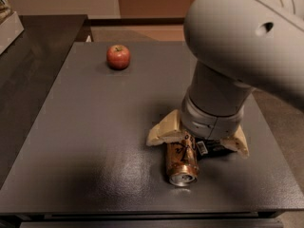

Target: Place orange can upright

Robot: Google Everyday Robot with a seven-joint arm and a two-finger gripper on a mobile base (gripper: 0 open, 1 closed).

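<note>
Your desk (85, 127) is a matte dark-grey slab with a soft sheen, set in a dim room: tan wall and pale floor behind, a darker counter (33, 56) along the left, and a white box (8, 25) at the far left corner. The orange can (182, 161) lies on its side near the desk's front edge, its silver pull-tab end facing you and its far end under the arm. Its dark squiggly print cannot be read. The claw (197, 145) sits low over that far end, released — its cream fingers (162, 132) splay wide, one left of the can, the other well out to the right. A black packet (216, 149) lies just right of the can, showing a small white barcode label with no legible text. A red apple (118, 57) sits well apart, toward the desk's far side.
</note>
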